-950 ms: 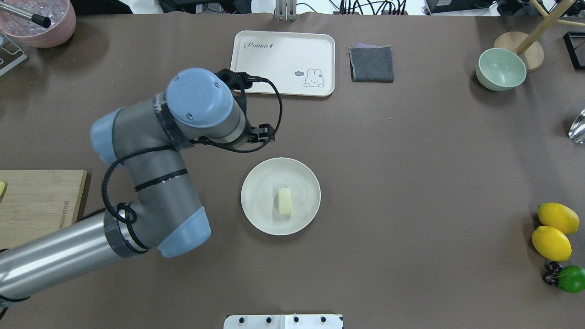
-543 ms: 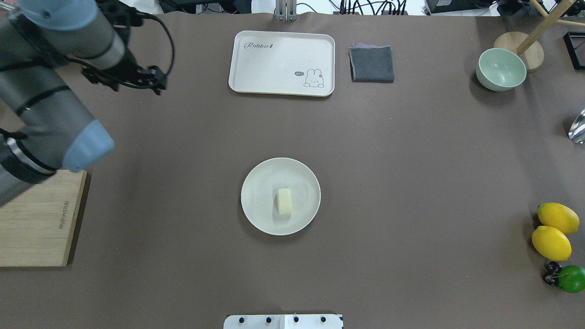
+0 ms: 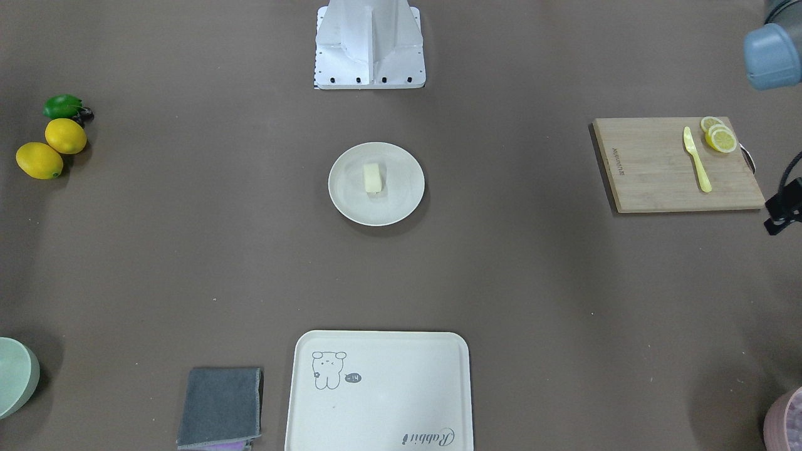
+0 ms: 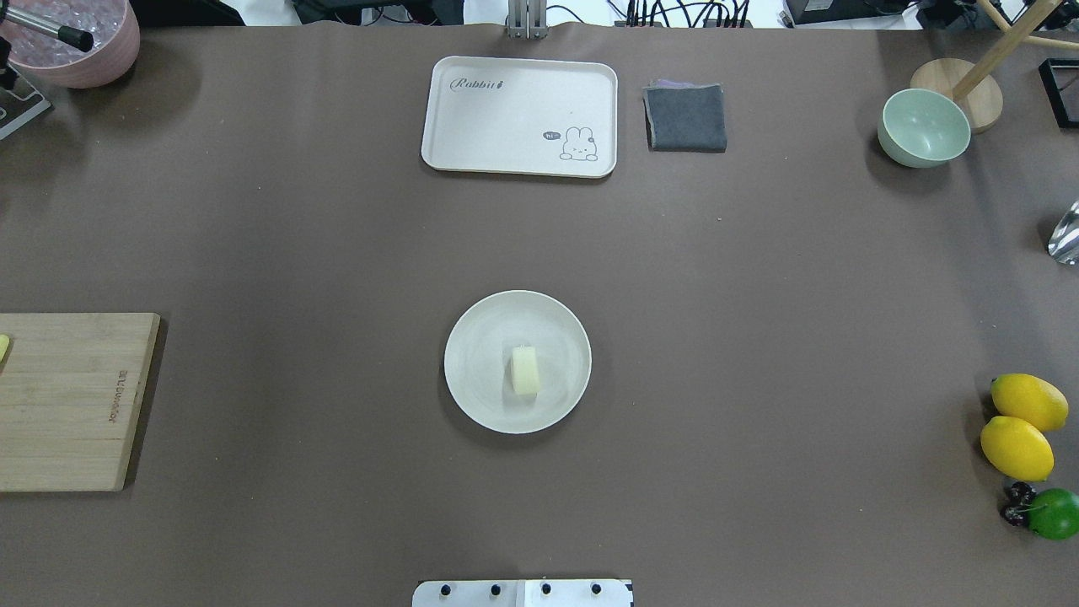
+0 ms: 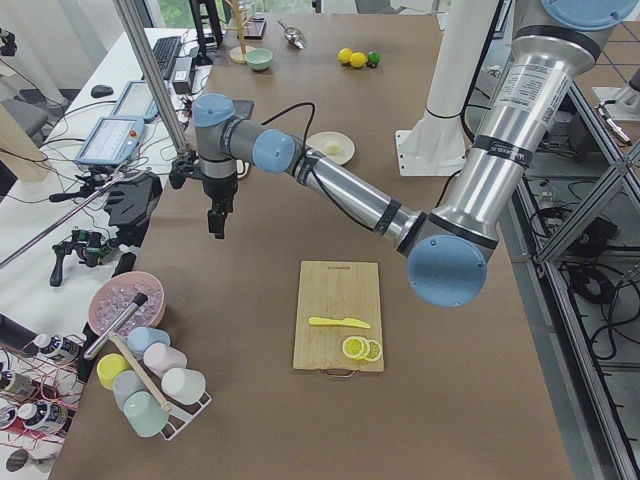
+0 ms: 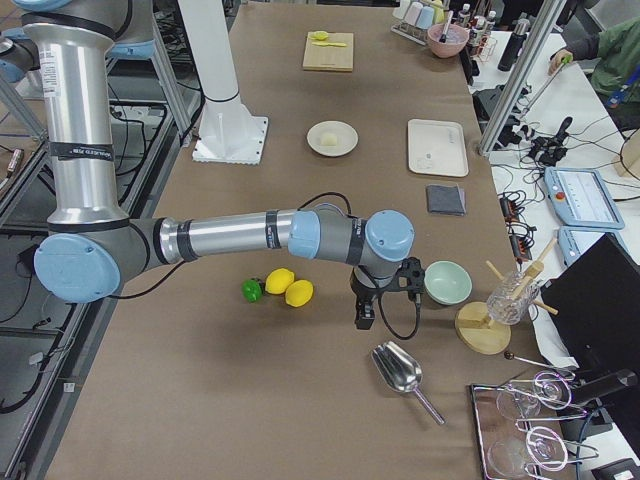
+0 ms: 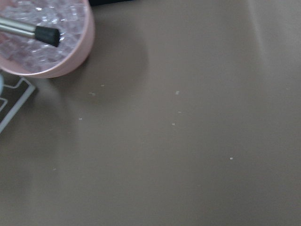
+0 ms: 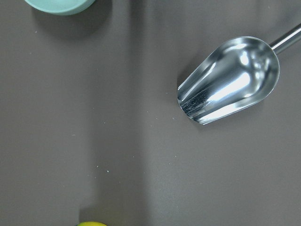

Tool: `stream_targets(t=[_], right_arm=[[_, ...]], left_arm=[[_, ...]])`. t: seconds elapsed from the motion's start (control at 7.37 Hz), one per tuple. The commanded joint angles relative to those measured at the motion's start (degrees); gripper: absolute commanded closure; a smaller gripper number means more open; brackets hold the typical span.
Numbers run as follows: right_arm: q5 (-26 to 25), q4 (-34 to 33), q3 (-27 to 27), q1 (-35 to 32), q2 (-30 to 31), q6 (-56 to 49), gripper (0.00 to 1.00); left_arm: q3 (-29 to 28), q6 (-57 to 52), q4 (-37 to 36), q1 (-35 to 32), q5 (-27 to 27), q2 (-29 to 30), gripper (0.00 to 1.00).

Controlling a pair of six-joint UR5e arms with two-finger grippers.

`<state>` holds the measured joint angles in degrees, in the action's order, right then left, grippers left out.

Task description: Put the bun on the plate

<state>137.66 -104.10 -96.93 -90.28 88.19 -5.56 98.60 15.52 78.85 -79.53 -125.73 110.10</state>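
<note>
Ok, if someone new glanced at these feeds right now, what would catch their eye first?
First, the pale bun lying on the round plate in the middle of the table. Next, the two bright yellow lemons beside a green fruit at the robot's right edge. Then the cream tray with a rabbit drawing at the far edge.

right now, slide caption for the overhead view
Small pale cream bun lying on the round cream plate, centre of the brown table
</note>
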Motion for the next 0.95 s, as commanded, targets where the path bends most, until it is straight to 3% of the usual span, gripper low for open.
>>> stream_targets(t=[0.0,0.41,0.68,0.81], right_arm=[[0.0,0.0,0.0,-1.0,0.0,-0.1,0.0],[-1.2,0.0,1.4,-1.0,0.6,-0.2,0.0],[-3.0,0.1,2.1,-1.0,1.7,-0.2,0.0],[-3.1,0.0,1.8,-1.0,1.6,0.0,0.0]], left_arm=[[-0.4,-11.8,-1.1,-7.2,-1.1,-4.6,0.02],[-3.1,-12.2,2.5,-8.4,-1.0,-11.3,0.02],[-6.2,-11.8,13.1,-8.5,-1.0,-16.8,0.02],[-6.3,-11.7,13.2,-8.8,-1.1,-16.8,0.02]])
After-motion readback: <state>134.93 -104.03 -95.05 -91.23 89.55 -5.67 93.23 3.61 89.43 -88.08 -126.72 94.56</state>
